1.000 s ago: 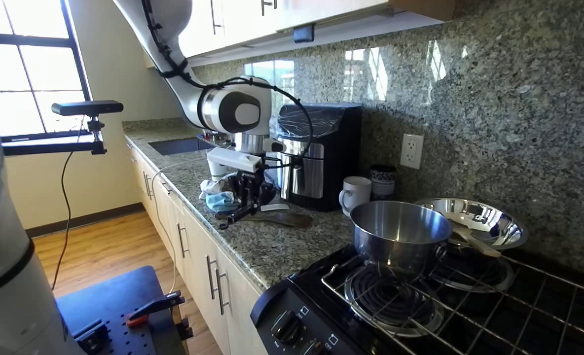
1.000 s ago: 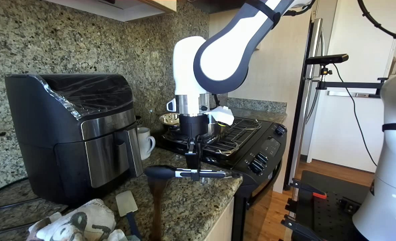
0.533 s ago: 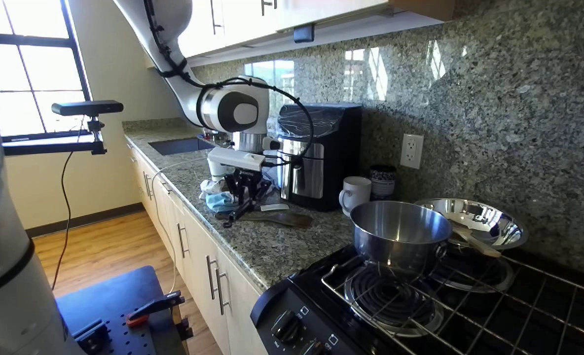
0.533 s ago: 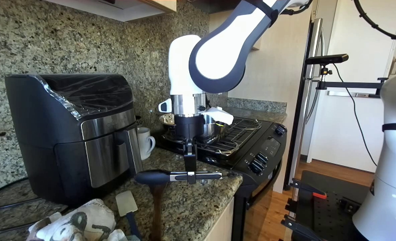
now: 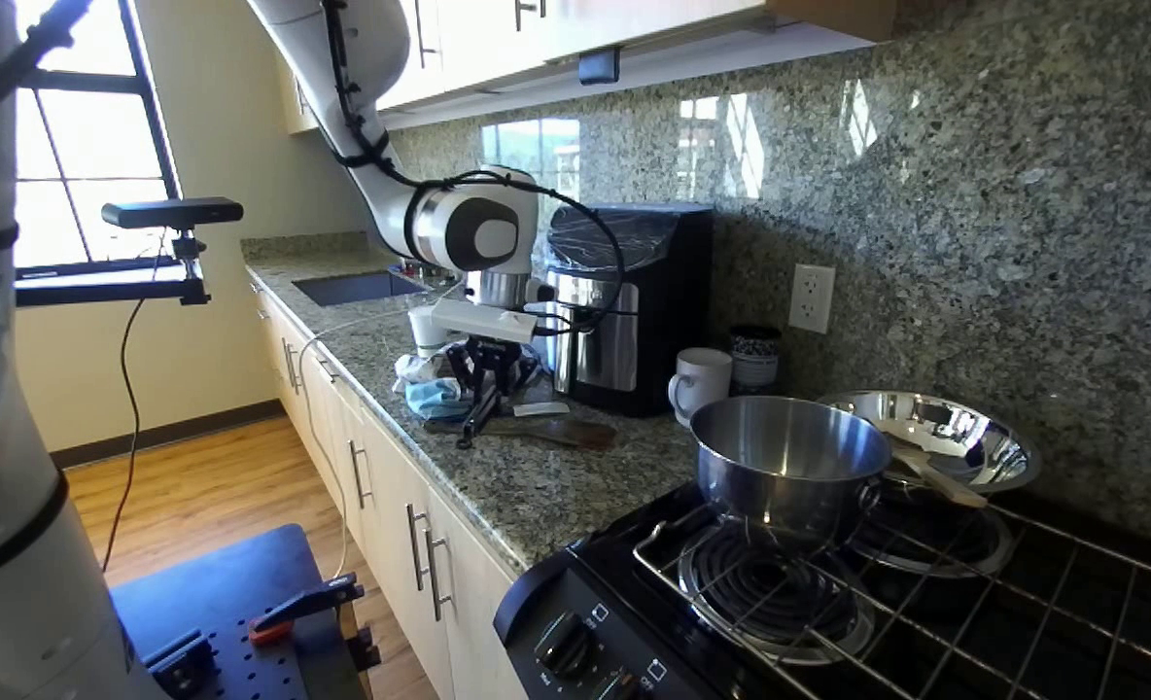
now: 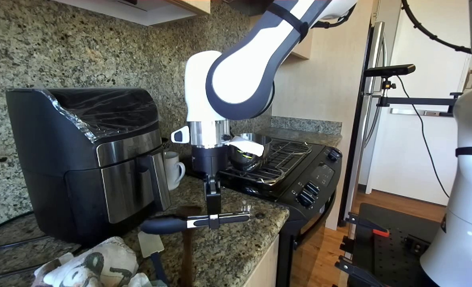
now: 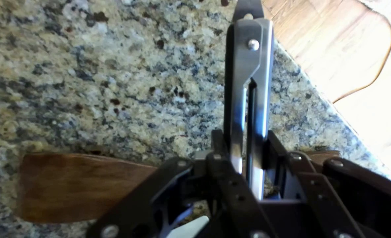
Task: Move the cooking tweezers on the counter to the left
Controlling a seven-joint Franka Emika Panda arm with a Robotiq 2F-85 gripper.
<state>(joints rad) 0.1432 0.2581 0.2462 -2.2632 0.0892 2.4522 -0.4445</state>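
The cooking tweezers, a long tool with steel arms and black grips, show in the wrist view (image 7: pixel 252 66) and in an exterior view (image 6: pixel 236 217). My gripper (image 6: pixel 214 221) is shut on them near their middle; the wrist view shows a finger of the gripper (image 7: pixel 243 148) on each side. The tweezers lie level, dark rounded end toward the air fryer, and look held a little above the counter (image 6: pixel 236 247); the exact height is hard to tell. They cross over a wooden utensil. In an exterior view their ring end (image 5: pixel 465 442) shows below the gripper (image 5: pixel 483 413).
The brown wooden utensil (image 7: pixel 80 188) lies under the gripper. A white spatula (image 6: pixel 151 241) and a towel (image 6: pixel 104 263) lie on the counter. An air fryer (image 6: pixel 80 159) and a mug (image 6: pixel 172 169) stand by the wall. A pot (image 5: pixel 789 467) sits on the stove.
My gripper has moved away from the stove, toward the towel and spatula, and looks slightly lower, with the tweezers still in it. The other objects have stayed in place.
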